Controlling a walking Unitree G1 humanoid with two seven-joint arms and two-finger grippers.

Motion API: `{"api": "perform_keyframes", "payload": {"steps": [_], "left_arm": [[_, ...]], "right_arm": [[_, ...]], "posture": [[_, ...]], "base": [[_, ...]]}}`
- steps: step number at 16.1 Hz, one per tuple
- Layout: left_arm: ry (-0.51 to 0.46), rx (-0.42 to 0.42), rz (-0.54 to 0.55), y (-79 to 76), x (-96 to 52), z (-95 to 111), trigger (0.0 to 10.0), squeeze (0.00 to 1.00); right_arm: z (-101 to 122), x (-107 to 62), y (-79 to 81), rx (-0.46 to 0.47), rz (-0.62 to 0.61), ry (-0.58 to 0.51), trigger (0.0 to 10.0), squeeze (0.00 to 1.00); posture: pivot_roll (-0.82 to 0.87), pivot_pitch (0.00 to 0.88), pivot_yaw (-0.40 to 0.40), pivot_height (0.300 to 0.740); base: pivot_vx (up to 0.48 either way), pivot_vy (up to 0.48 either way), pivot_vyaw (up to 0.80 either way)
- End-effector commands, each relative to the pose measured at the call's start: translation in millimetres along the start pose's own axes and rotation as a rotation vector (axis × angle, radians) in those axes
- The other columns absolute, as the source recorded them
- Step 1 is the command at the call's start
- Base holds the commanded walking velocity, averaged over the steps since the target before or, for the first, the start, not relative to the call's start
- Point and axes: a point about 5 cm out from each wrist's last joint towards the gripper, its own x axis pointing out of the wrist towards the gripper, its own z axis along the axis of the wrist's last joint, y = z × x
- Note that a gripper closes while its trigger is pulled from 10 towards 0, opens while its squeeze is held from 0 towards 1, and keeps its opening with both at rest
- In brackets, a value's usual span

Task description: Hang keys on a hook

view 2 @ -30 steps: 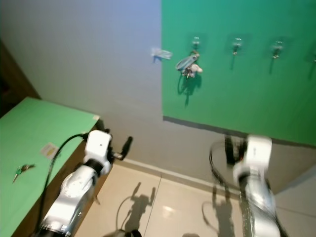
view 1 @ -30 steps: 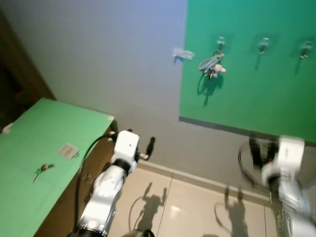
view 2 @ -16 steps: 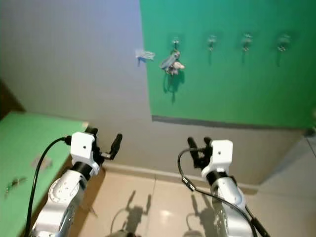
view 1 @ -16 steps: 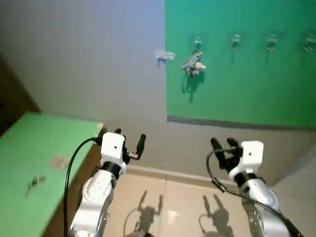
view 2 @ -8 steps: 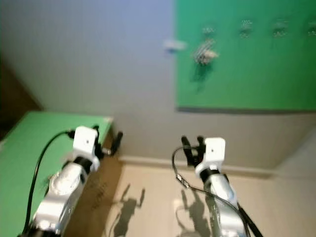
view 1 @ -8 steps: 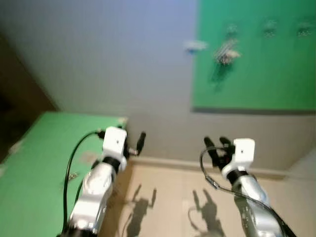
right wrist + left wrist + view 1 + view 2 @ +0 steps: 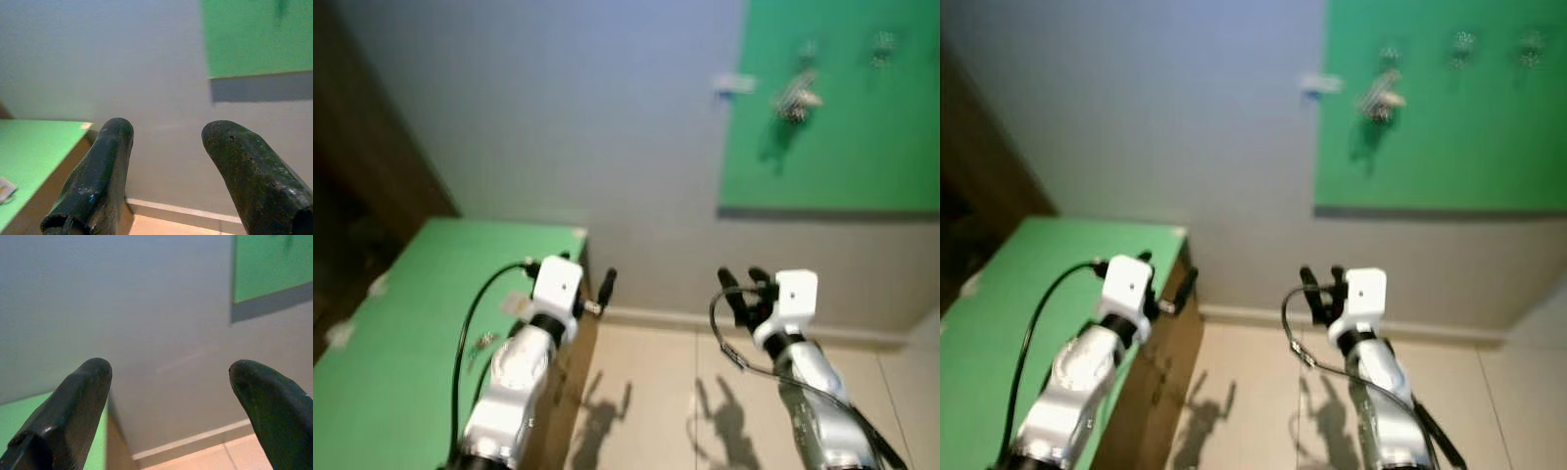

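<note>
A small bunch of keys (image 7: 481,341) lies blurred on the green table top (image 7: 401,323) at the left, beside a pale card (image 7: 514,305). My left gripper (image 7: 578,272) hovers open and empty over the table's right edge, just right of the keys. My right gripper (image 7: 742,282) stands open and empty over the floor, further right. High on the wall, a green board (image 7: 862,137) carries a row of hooks (image 7: 1462,44). Another key bunch (image 7: 795,96) hangs on the leftmost hook. The left wrist view looks past the open fingers (image 7: 78,396) at the grey wall.
A dark wooden surface (image 7: 372,166) rises behind the table at the far left. A small white fitting (image 7: 734,84) sits on the grey wall beside the board. Beige floor tiles (image 7: 656,392) and a skirting line run below the wall between my arms.
The camera has swung left: the table takes up more of the picture and the board has slid right and up. Both grippers stay open, the right one now closer to the left.
</note>
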Motion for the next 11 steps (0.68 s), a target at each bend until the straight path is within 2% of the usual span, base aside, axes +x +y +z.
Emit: {"api": "perform_keyframes", "payload": {"steps": [1, 6, 9, 10, 11], "left_arm": [[-0.007, 0.026, -0.016, 0.5, 1.0, 3.0, 10.0, 0.00], [0.020, 0.027, 0.006, 1.1, 2.2, -0.1, 10.0, 0.00], [0.043, 0.048, 0.036, 3.3, 2.5, -2.5, 10.0, 0.00], [0.056, 0.058, 0.053, 4.4, 2.5, -4.3, 10.0, 0.00], [0.055, 0.126, 0.092, 7.6, 2.9, -3.4, 10.0, 0.00]], "right_arm": [[1.7, 3.6, 3.7, -0.006, 0.023, -0.012, 10.0, 0.00], [1.8, 6.3, 4.8, -0.003, 0.044, -0.005, 10.0, 0.00], [1.5, 7.1, 5.4, -0.005, 0.061, 0.006, 10.0, 0.00], [1.2, 7.5, 6.2, -0.003, 0.071, 0.009, 10.0, 0.00], [0.7, 7.8, 7.1, -0.003, 0.077, 0.012, 10.0, 0.00]], "posture": [[-0.19, 0.003, 0.126, 0.740], [-0.19, 0.000, 0.123, 0.740], [-0.19, 0.005, 0.118, 0.740], [-0.19, 0.005, 0.118, 0.740], [-0.19, 0.012, 0.117, 0.740]], "base": [[0.480, 0.000, 0.00], [0.444, 0.000, 0.08], [0.000, 0.000, 0.00], [0.000, 0.000, 0.74], [0.000, 0.000, 0.71]]}}
